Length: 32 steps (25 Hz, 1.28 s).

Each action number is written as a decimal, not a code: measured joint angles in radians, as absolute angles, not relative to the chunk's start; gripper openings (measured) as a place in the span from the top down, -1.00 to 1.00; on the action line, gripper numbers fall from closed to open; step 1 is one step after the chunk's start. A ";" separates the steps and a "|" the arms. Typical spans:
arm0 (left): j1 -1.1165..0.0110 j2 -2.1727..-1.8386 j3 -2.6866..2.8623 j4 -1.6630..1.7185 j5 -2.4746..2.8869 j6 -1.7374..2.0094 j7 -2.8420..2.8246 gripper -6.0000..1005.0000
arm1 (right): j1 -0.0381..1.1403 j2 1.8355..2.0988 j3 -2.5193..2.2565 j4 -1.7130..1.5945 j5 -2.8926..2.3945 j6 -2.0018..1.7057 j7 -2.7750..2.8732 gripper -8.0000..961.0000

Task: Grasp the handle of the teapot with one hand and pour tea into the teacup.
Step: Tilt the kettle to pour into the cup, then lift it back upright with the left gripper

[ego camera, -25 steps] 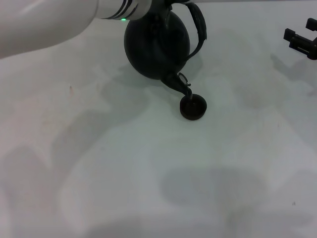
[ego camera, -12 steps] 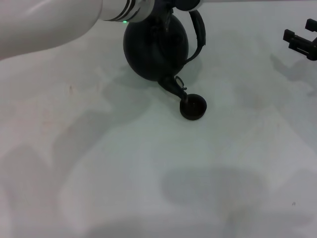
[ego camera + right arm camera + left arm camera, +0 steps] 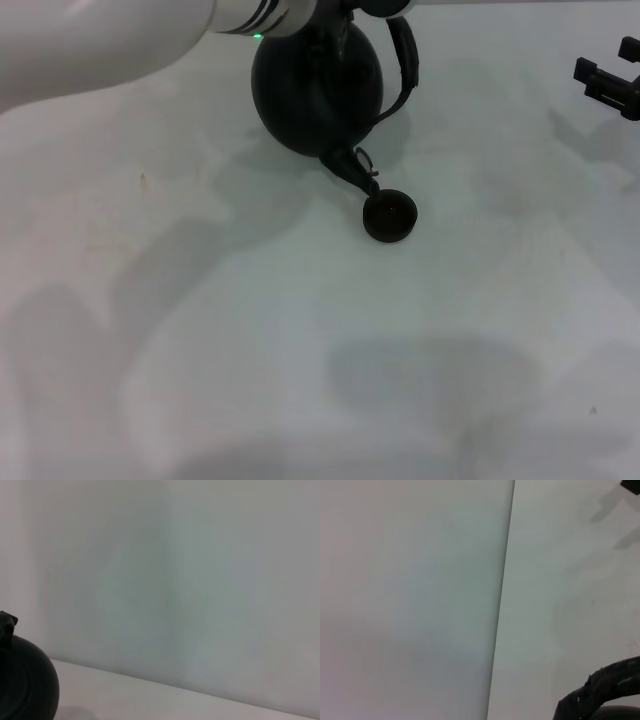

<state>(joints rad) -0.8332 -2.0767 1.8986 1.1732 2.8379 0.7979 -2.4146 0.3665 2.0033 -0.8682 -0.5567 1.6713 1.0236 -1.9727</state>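
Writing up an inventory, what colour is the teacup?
Black, best seen in the head view: the teacup.

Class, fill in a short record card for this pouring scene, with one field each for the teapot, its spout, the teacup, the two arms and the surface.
teapot: black teapot, tilted, spout pointing down toward the cup
spout: spout, tip just above the cup's near rim
handle: handle, arched, upper part hidden at the frame's top edge
teacup: teacup, upright on the table
left arm: left gripper not visible; white forearm reaches to the teapot's top
right arm: right gripper, far right, away from the pot
surface: white table
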 joint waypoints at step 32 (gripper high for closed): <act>-0.891 -2.075 1.918 1.134 2.838 0.808 -2.389 0.78 | 0.373 2.003 -0.868 -0.557 1.677 0.999 -1.980 -0.57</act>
<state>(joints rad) -0.8914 -2.0754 1.9176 1.1336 2.8378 0.8085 -2.3891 0.3728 2.0033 -0.8682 -0.5568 1.6767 0.9992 -1.9803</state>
